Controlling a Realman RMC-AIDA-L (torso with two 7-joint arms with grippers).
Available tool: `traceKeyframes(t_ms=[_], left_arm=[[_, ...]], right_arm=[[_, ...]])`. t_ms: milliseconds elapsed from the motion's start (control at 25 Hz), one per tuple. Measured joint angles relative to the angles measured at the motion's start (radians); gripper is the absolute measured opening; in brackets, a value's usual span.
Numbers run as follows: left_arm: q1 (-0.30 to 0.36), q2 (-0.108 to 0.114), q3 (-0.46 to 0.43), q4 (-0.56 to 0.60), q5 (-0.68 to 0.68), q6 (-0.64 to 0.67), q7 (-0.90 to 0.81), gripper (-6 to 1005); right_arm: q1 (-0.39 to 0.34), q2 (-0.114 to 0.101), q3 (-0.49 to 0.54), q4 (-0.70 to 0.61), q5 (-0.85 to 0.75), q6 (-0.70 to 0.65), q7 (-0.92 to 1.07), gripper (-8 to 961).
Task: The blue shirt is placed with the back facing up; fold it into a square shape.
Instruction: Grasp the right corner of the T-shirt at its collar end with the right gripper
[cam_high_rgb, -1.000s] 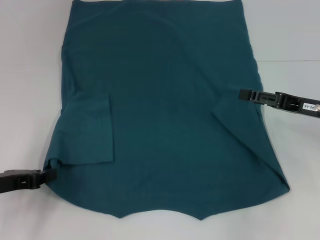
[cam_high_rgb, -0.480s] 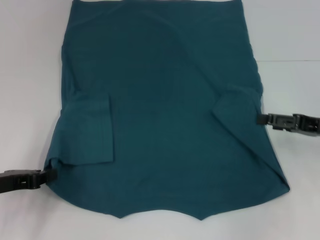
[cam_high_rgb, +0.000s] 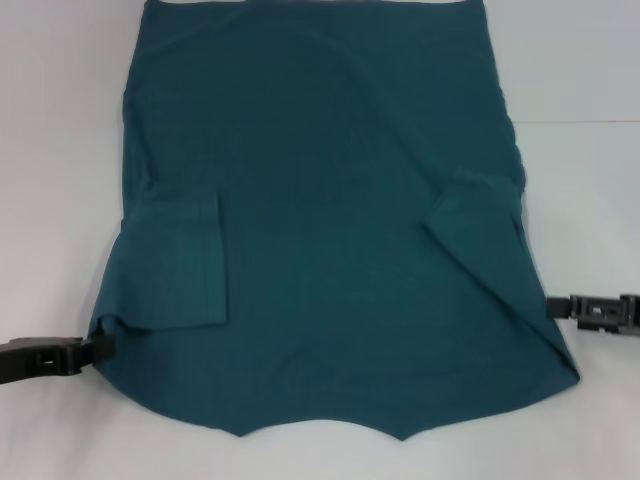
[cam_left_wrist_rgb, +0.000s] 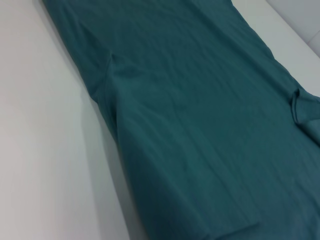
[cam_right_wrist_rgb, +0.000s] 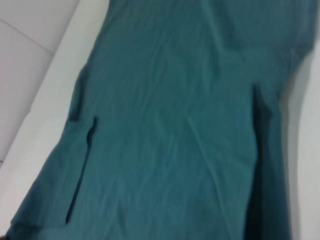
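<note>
Lying flat with both sleeves folded in, shirt (cam_high_rgb: 330, 230) still needs its main folds; left gripper (cam_high_rgb: 95, 350) seemingly pinches its lower-left edge, right gripper (cam_high_rgb: 560, 307) at lower right, grip unclear.

My head view cuts the blue shirt (cam_high_rgb: 320, 220) off at twelve o'clock, hiding its far end. My left gripper (cam_high_rgb: 95, 350) touches the shirt's edge at eight o'clock; whether the jaws pinch cloth is too small to tell. My right gripper (cam_high_rgb: 552, 307) runs off-frame at four o'clock.
</note>
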Motion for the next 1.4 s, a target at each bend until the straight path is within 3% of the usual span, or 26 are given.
traceKeyframes(t_ms=[840,1400], left_arm=[[-0.009,0.0,0.001,-0.004,0.002,0.002,-0.002,13],[-0.012,0.0,0.001,-0.003,0.001,0.001,-0.002,14]], right_arm=[[-0.01,-0.006,-0.002,-0.001,-0.089,-0.06,0.042,836],[0.018,0.011,-0.003,0.007,-0.118,-0.059,0.049,829]])
